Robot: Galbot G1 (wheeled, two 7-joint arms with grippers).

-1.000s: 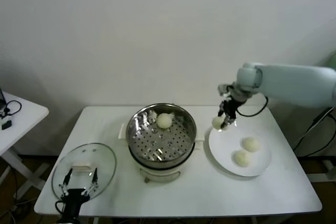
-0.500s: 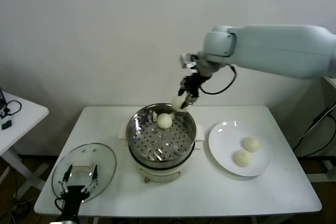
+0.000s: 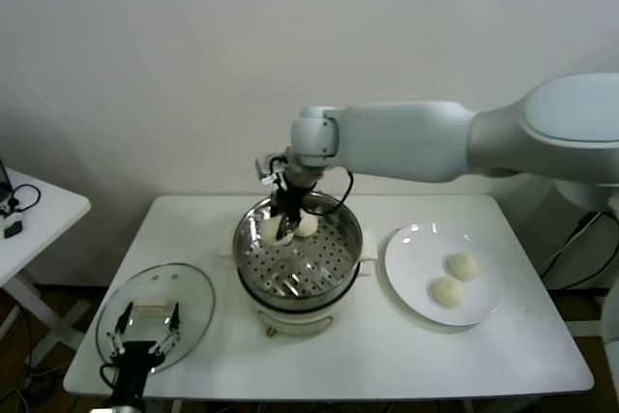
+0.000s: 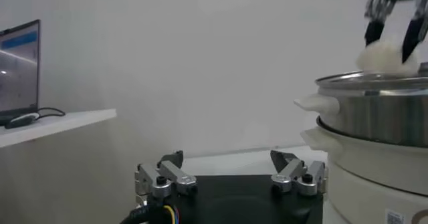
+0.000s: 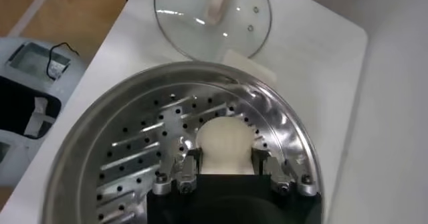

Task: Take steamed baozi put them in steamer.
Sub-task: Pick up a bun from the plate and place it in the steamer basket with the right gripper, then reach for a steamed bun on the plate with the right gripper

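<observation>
The steamer (image 3: 334, 268) stands mid-table, and one steamed baozi (image 3: 308, 225) lies on its perforated floor at the back. My right gripper (image 3: 285, 223) hangs over the steamer's back left part, shut on another baozi (image 5: 226, 144) just above the basket floor (image 5: 134, 152). From the left wrist view that held baozi (image 4: 384, 55) shows just above the steamer's rim (image 4: 374, 79). Two more baozi (image 3: 462, 266) (image 3: 445, 291) lie on the white plate (image 3: 411, 249) to the right. My left gripper (image 3: 145, 347) is parked at the table's front left, open and empty.
A round glass lid (image 3: 155, 302) lies flat left of the steamer, under my left gripper. A small side table (image 3: 39, 215) stands off to the left. The right arm spans above the table from the right side.
My right gripper has carried a baozi from the plate leftward across the steamer and lowered it into the back left of the basket. The left arm has stayed put.
</observation>
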